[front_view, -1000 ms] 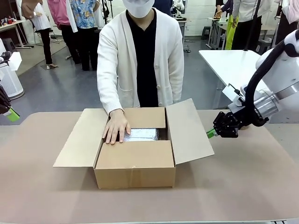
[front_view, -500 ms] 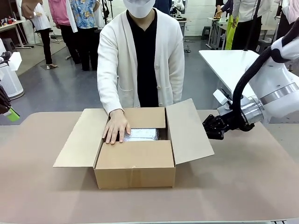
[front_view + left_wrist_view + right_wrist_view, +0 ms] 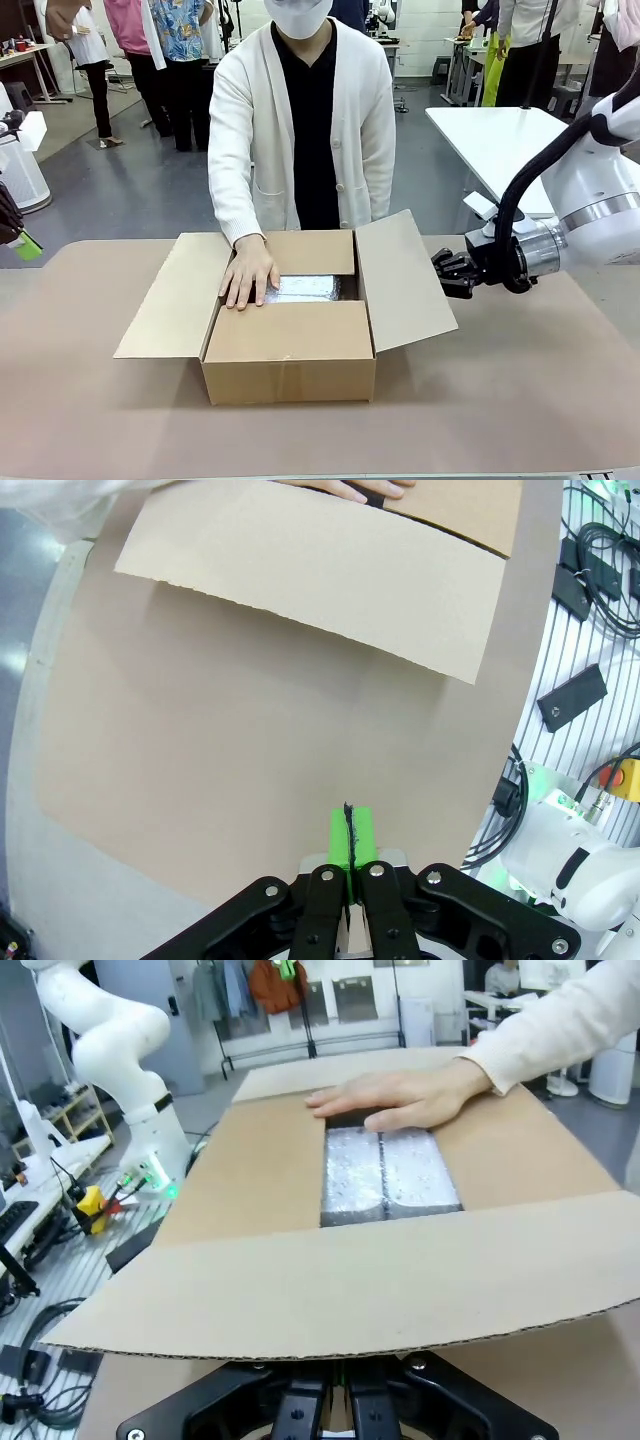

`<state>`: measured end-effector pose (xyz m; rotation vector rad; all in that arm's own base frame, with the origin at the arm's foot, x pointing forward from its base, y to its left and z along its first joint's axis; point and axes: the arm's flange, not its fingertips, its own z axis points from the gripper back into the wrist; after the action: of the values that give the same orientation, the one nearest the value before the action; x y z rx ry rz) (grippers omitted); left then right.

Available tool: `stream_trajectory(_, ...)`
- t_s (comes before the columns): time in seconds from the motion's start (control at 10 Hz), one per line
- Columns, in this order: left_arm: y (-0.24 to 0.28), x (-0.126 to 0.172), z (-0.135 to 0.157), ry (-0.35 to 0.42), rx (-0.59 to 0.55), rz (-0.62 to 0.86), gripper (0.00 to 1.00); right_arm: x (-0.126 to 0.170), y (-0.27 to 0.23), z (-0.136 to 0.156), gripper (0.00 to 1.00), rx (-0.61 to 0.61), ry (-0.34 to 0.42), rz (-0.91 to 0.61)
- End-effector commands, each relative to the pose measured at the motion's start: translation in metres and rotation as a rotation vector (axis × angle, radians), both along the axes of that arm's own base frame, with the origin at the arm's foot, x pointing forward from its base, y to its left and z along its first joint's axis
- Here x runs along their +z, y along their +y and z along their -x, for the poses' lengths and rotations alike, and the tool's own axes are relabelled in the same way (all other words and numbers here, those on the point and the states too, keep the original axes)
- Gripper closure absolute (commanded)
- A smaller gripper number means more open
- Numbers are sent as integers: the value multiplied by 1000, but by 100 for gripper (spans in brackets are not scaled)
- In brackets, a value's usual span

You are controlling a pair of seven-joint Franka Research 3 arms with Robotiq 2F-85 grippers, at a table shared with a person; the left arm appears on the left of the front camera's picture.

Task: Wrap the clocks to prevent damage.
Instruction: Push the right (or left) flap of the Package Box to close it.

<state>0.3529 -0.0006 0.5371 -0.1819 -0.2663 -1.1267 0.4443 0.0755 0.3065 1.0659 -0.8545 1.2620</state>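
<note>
The clocks show as a bubble-wrapped bundle lying inside the open cardboard box; from the right wrist view the bundle sits deep between the flaps. A person's hand rests flat on the box's near-left inner flap, fingertips at the bundle. My right gripper is shut with nothing in it, right at the outer side of the raised right flap. That flap hides its fingertips in the wrist view. My left gripper is shut and holds nothing, hovering off the table's left end.
The box's left flap lies spread outward over the brown table. A white table stands behind on the right. Several people stand in the background. Cables and a stop button lie beside the table.
My right gripper has moved left and slightly up to the right flap's outer side. The person's hand, the box and my left gripper have stayed put.
</note>
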Motion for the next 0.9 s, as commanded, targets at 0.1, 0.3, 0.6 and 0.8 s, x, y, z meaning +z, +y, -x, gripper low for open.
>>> stream_trajectory(0.1,2,-1,-1,-14,-8,7,100,-13,11,-6,99,18,6,-60)
stream_trajectory(0.3,2,-1,-1,-14,-8,7,100,-12,25,-4,99,42,-2,-80)
stream_trajectory(0.6,2,-1,-1,-14,-8,7,100,-5,30,1,99,57,-17,-132)
stream_trajectory(0.8,2,-1,-1,-14,-8,7,100,4,37,2,99,63,-36,-155)
